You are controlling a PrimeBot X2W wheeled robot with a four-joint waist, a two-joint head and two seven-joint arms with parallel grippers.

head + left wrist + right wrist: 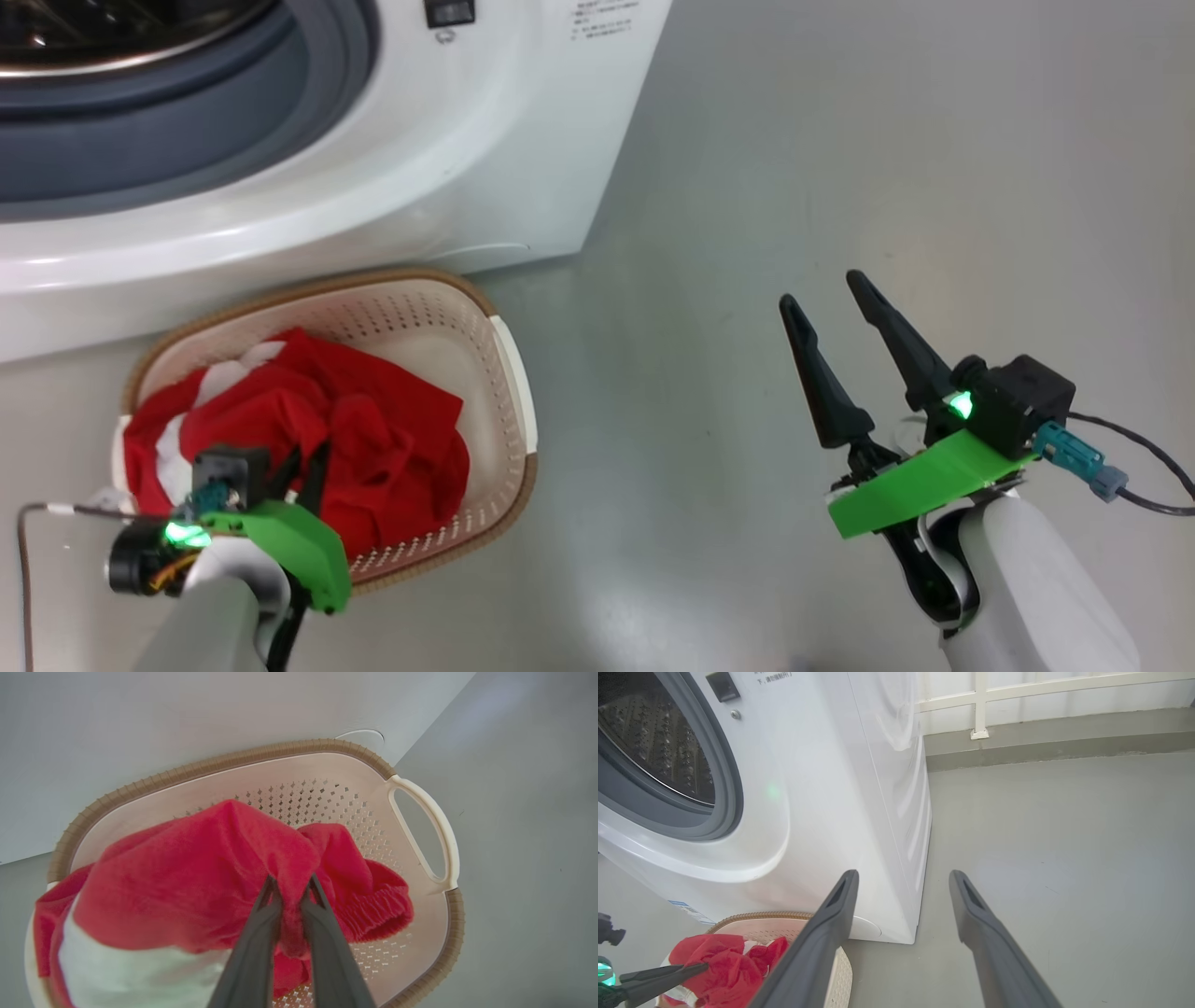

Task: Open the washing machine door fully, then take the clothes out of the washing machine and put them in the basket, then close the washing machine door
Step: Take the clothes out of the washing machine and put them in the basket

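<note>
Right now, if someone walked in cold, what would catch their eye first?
The bright red clothes in the cream basket on the floor before the washing machine, with the left gripper pinching a fold of them. Then the right gripper, open above the floor off to the right.

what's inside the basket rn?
Red clothes with white patches, bunched up; the left gripper is shut on a fold. The basket shows bare perforated wall beside them. Its floor under the pile is covered; garment count unclear.
</note>
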